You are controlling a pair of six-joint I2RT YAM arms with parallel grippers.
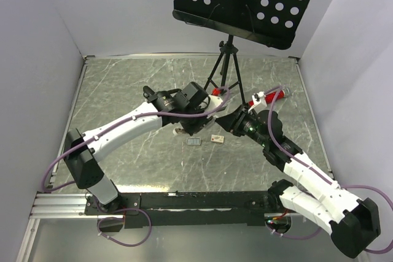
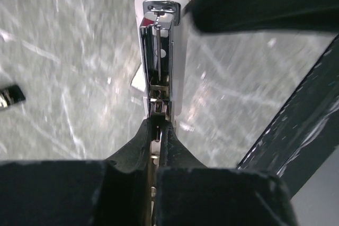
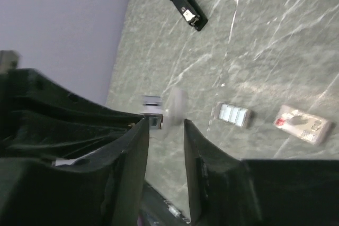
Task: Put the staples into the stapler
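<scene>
Two arms are meeting over the middle of the grey marbled table [image 1: 123, 90], its surface glossy and veined with white, with a black perforated music stand [image 1: 245, 4] on a tripod standing behind them.

The left gripper [image 2: 157, 130] is clenching the rear of the white stapler [image 2: 179, 67]. The stapler is lying open, its long axis pointing straight away from the wrist and its bare metal channel facing up, bright and narrow inside a rounded plastic body. The right gripper [image 3: 165, 125] is hanging released, its dark fingers apart with nothing between them. The stapler's blurred nose is showing just beyond the gap.

On the table a small tan-and-white box [image 1: 217, 138], flat and papery, is lying near the staples [image 1: 194, 142]. They are a tiny silvery-grey ribbed strip resting flat just on the base side of both grippers, with their long axis running roughly left to right across the table. In the right wrist view the staples [image 3: 233, 115] are sitting just right of the finger gap. Since the left gripper is occupied, I judge the free right one is placed to descend on them, closing across the short sides.
</scene>
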